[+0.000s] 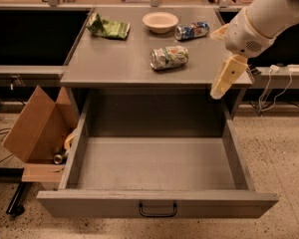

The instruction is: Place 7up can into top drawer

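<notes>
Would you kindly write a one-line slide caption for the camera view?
Gripper hangs over the counter's right edge, 7up can lying on its side mid-counter, top drawer open below.

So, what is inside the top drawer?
Only bare floor shows in the top drawer; its front panel hides the nearest strip. The 7up can lies on the tabletop, gripper at its right edge.

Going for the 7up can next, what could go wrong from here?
The 7up can lies on its side, so a nudge from the gripper, now hanging at the table's right edge, may roll it away. The blue can and bowl sit close behind it; a sweeping approach might knock them.
</notes>
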Tool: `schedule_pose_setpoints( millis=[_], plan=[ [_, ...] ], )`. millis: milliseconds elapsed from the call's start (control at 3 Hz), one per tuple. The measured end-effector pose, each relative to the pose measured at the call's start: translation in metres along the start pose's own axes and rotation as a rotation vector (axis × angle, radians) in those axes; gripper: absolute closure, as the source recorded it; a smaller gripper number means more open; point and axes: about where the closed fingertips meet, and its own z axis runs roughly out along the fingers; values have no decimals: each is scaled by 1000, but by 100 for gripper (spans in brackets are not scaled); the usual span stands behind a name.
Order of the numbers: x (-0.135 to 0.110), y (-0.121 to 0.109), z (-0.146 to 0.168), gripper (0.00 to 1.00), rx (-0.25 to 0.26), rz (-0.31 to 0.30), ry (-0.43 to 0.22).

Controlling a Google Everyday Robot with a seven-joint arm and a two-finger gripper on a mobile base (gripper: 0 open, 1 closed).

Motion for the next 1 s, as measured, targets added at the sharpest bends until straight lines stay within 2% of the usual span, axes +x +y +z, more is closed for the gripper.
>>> schedule_pose_setpoints(
  millis=[333, 667, 1000],
  plan=[
    [5, -26, 21, 0, 35, -24, -30],
    [-1, -53, 38, 0, 70, -29, -87],
    [-13, -70, 50, 0, 81, -2, -160]
  ],
)
